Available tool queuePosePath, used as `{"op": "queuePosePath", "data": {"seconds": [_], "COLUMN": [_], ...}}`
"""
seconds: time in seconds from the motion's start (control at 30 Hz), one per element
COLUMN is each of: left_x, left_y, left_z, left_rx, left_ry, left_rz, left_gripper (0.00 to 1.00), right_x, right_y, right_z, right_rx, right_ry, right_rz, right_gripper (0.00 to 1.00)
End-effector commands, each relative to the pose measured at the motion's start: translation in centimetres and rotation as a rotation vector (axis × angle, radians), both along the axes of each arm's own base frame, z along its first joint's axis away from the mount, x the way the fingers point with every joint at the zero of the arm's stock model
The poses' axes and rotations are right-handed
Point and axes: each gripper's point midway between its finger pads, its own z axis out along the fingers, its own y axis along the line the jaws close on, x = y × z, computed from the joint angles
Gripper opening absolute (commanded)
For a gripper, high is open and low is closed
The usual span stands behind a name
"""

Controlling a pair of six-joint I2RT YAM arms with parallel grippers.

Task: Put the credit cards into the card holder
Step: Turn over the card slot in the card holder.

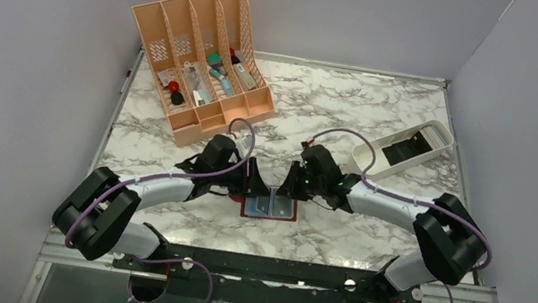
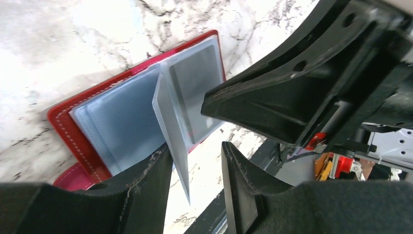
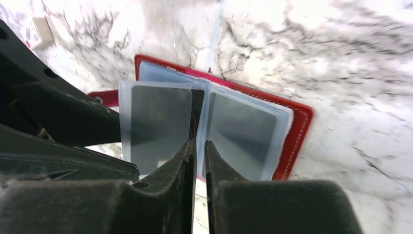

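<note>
**Desk**: marble pattern, walled on three sides.

**Organizer**: peach, slotted, at the far left. Small items sit in its compartments.

**Tray**: white, oblong, at the far right, well apart from the work. Something dark lies in it.

**Arms:** yours meet at the near centre of the desk, both reaching down over the card holder.

**Card holder:** it lies flat and open on the desk between them. The red cover is down, the clear leaves are up, and the strap tab sticks out at one side.

**Your left end effector**: the fingers stand apart and clamp nothing. One clear leaf stands upright in the gap, close against one finger. The other finger is apart from it.

**Your right end effector**: the fingers are narrowly parted, with a thin slit between them. The tips are set at the centre fold of the leaves. You cannot tell from these views whether they touch the fold.

**Cards**: dark grey. The right wrist view shows one in a pocket on each side of the fold, and both sit inside their pockets.
</note>
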Motion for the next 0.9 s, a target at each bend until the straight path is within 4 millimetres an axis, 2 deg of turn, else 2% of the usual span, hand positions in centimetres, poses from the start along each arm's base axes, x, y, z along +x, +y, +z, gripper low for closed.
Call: {"op": "queuePosePath", "data": {"seconds": [0.0, 0.07, 0.13, 0.23, 0.33, 0.47, 0.57, 0.67, 0.73, 0.87], "left_x": [0.2, 0.1, 0.1, 0.1, 0.1, 0.2, 0.7, 1.0, 1.3, 2.2], "left_y": [-2.1, -2.7, -3.2, -4.0, -4.8, -5.4, -5.1, -5.0, -4.7, -3.6], "left_z": [2.3, 2.7, 3.0, 3.4, 3.0, 3.2, 3.5, 3.7, 4.0, 5.1], "left_rx": [-0.087, -0.095, -0.1, -0.102, -0.096, -0.099, -0.064, -0.032, -0.013, 0.066], "left_ry": [-0.051, -0.059, -0.068, -0.079, -0.073, -0.074, -0.098, -0.113, -0.128, -0.19], "left_rz": [-0.076, -0.094, -0.106, -0.127, -0.146, -0.164, -0.16, -0.161, -0.149, -0.124], "left_gripper": [0.45, 0.46, 0.47, 0.47, 0.48, 0.49, 0.5, 0.51, 0.51, 0.52], "right_x": [1.5, 2.9, 4.7, 7.3, 9.6, 12.1, 13.9, 15.3, 16.0, 17.3], "right_y": [-3.5, -5.5, -7.8, -10.8, -14.0, -17.2, -19.2, -20.1, -21.4, -24.7], "right_z": [1.0, 2.4, 4.5, 8.9, 12.5, 14.6, 15.4, 15.0, 14.2, 11.1], "right_rx": [-0.131, -0.174, -0.219, -0.283, -0.377, -0.532, -0.537, -0.494, -0.518, -0.605], "right_ry": [-0.141, -0.234, -0.323, -0.471, -0.596, -0.719, -0.703, -0.668, -0.623, -0.506], "right_rz": [-0.091, -0.163, -0.248, -0.341, -0.453, -0.498, -0.485, -0.392, -0.382, -0.385], "right_gripper": [0.24, 0.31, 0.33, 0.35, 0.45, 0.57, 0.59, 0.61, 0.62, 0.61]}}
